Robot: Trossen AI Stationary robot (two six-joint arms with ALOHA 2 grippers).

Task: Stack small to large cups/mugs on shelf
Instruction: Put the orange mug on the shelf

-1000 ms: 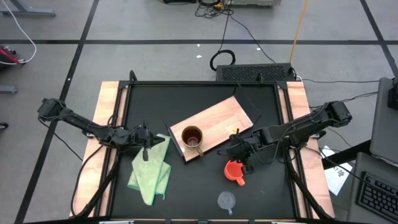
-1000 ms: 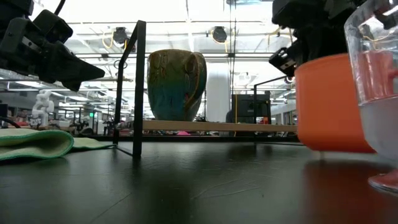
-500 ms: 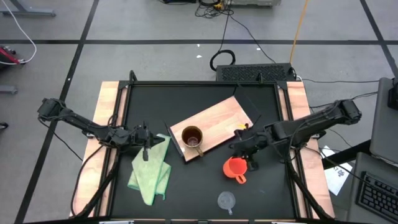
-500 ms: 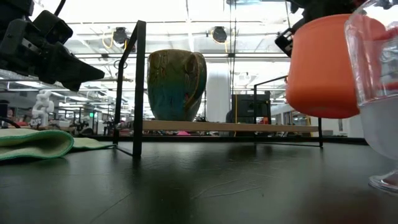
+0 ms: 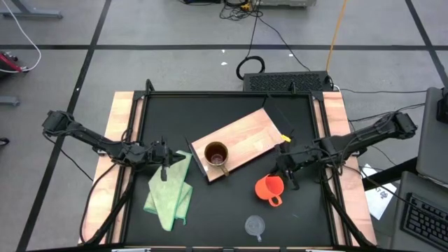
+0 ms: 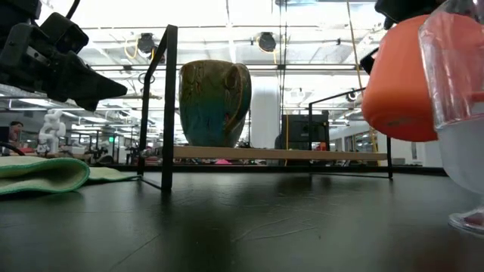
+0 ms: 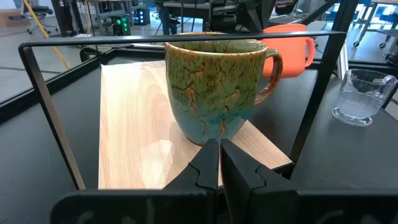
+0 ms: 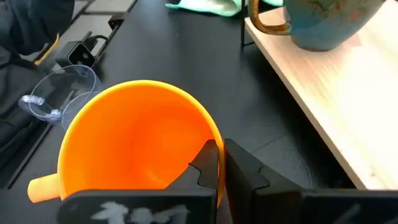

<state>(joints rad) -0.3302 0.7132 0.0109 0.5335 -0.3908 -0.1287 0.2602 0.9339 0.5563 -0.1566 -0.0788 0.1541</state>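
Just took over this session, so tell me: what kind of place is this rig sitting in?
Probably a robotics lab or workshop. The black table stands on a grey tiled floor with loose cables, a keyboard sits beside it, and ceiling lights hang over distant workstations.

A robotics lab or open workshop hall: grey floor marked with dark tape lines (image 5: 98, 47), loose cables (image 5: 250, 64), a keyboard (image 5: 424, 222) at the right, ceiling lights and further workstations (image 6: 302, 128) far behind.
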